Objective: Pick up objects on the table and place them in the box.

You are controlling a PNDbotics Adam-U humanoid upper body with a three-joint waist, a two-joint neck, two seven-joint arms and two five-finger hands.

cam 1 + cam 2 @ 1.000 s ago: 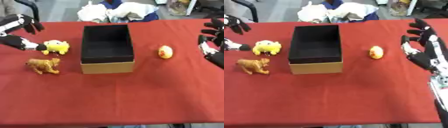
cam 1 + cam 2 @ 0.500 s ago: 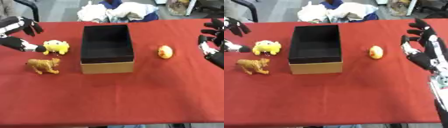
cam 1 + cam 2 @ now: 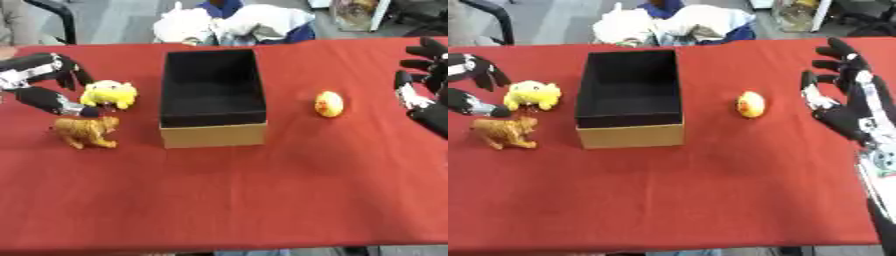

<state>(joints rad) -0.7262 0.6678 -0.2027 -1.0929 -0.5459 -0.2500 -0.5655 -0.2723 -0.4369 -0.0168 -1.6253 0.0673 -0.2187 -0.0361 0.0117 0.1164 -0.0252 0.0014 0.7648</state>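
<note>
Left eye view: our left hand (image 3: pixel 39 82) at left edge of red tabletop (image 3: pixel 262 190), partly open above and left of yellow plush toy (image 3: pixel 108 94), thumb tip not touching it, not closed. Brown toy big cat just below. Black-lined box (image 3: pixel 212 96) centre, nothing visible inside.

Right eye view: our right hand (image 3: pixel 853 107) open, fingers up, holding nothing; yellow egg-shaped object (image 3: pixel 751 104) between box and hand.

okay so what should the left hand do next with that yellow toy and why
Probably leave the yellow toy and lower the left hand to the toy big cat: its fingers and thumb are still above and left of the yellow toy and look uncurled, the box beside it is empty, and nothing is lifted yet.
</note>
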